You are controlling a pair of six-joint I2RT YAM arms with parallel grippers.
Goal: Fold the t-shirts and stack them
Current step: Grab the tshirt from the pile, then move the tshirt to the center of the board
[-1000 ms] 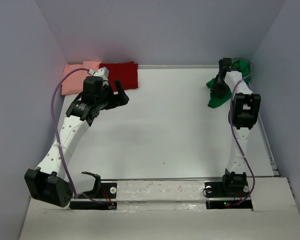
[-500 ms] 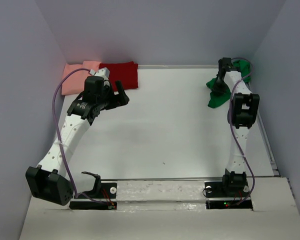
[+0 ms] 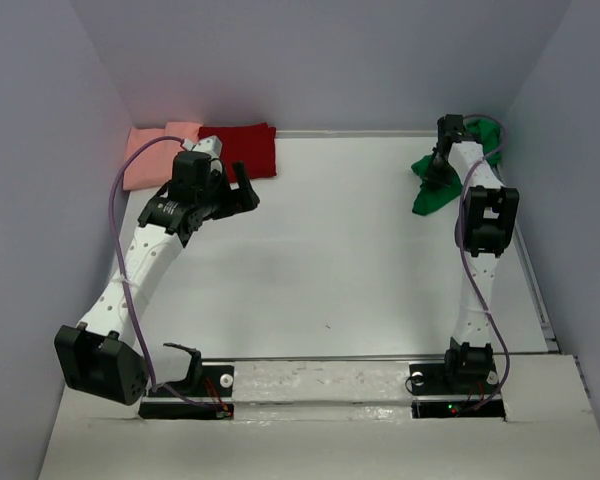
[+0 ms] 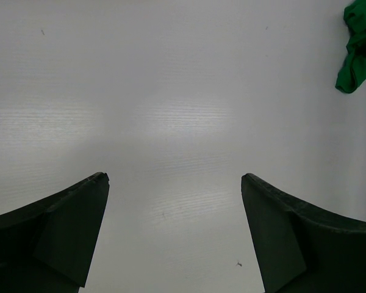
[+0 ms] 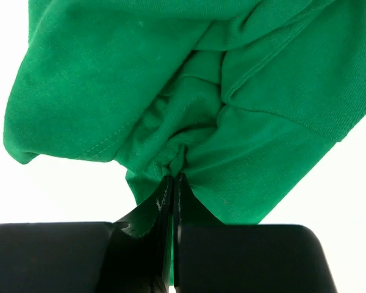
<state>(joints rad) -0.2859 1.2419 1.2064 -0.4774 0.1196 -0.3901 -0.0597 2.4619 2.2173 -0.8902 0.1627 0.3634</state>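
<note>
The bright green t-shirt (image 3: pixel 435 190) lies crumpled at the table's far right corner. My right gripper (image 3: pixel 442 172) is down on it, jaws shut and pinching a bunched fold of the green fabric (image 5: pixel 189 122) at the fingertips (image 5: pixel 172 178). At the far left corner lie a folded salmon-pink t-shirt (image 3: pixel 145 150) and, beside it, a folded dark red t-shirt (image 3: pixel 245 145). Just in front of the dark red one hovers my left gripper (image 3: pixel 242 185), open and empty, fingers (image 4: pixel 67 226) wide over bare table. The green shirt (image 4: pixel 355 49) also shows at the left wrist view's top right.
The white table (image 3: pixel 330 260) is enclosed by pale walls on the left, back and right. A metal rail (image 3: pixel 535 290) runs along its right edge. Both arm bases sit on the near strip (image 3: pixel 320 385).
My right gripper has shut on the green shirt's fold. The left arm has shifted slightly to the right; its gripper stays open.
</note>
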